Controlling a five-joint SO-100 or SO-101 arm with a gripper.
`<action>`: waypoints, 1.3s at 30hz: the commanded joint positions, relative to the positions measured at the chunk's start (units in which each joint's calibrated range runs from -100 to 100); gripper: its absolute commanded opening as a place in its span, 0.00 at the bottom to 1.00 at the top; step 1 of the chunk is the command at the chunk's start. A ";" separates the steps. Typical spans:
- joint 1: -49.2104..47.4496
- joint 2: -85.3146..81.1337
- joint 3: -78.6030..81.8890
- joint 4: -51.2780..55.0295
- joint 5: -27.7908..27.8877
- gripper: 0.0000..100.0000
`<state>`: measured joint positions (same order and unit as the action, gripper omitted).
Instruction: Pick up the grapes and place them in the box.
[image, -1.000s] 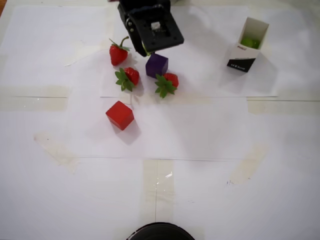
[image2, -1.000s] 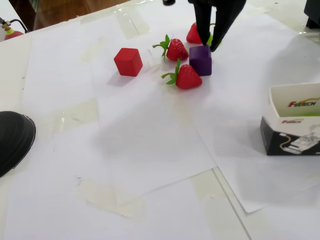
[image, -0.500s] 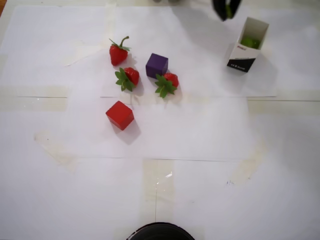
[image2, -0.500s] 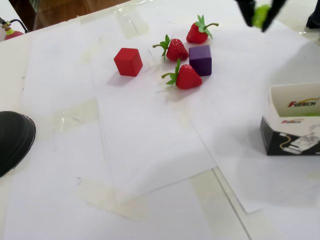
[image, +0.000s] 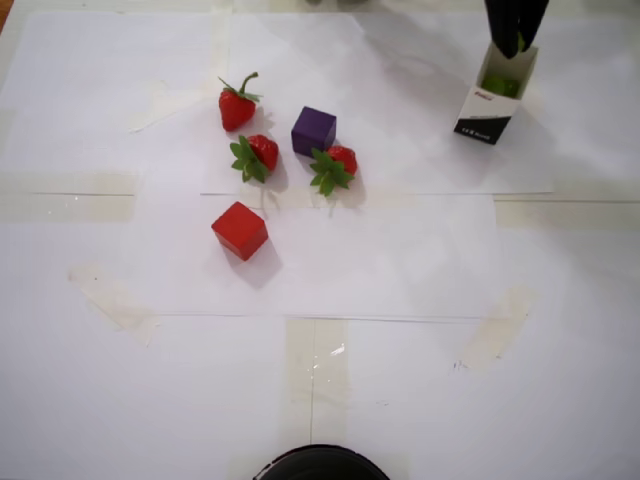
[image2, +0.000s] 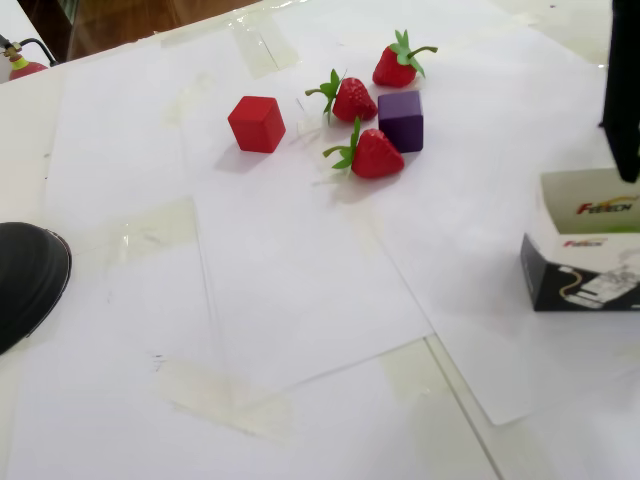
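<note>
Now, gripper: top right of overhead view, over box mouth, fingers pinching a green grape.
Box: white carton w/ black base, glossy green grapes inside.

In the overhead view the box stands at the upper right, well apart from the cluster at upper centre-left, with grapes inside it. The gripper hangs over the box's far rim. In the cluster, one cube sits in the middle, a strawberry to its upper left, a second strawberry to its lower left, and a third strawberry just below it, nearly touching. Another cube lies below the cluster, apart. All rest on paper sheets covering the table
</note>
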<state>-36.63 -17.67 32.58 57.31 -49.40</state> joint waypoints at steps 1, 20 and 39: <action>-0.14 -3.65 0.24 -4.04 0.20 0.19; 11.04 -26.95 8.33 4.37 5.18 0.00; 32.36 -68.40 55.69 -9.27 4.59 0.00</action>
<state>-5.62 -77.92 81.81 49.25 -44.62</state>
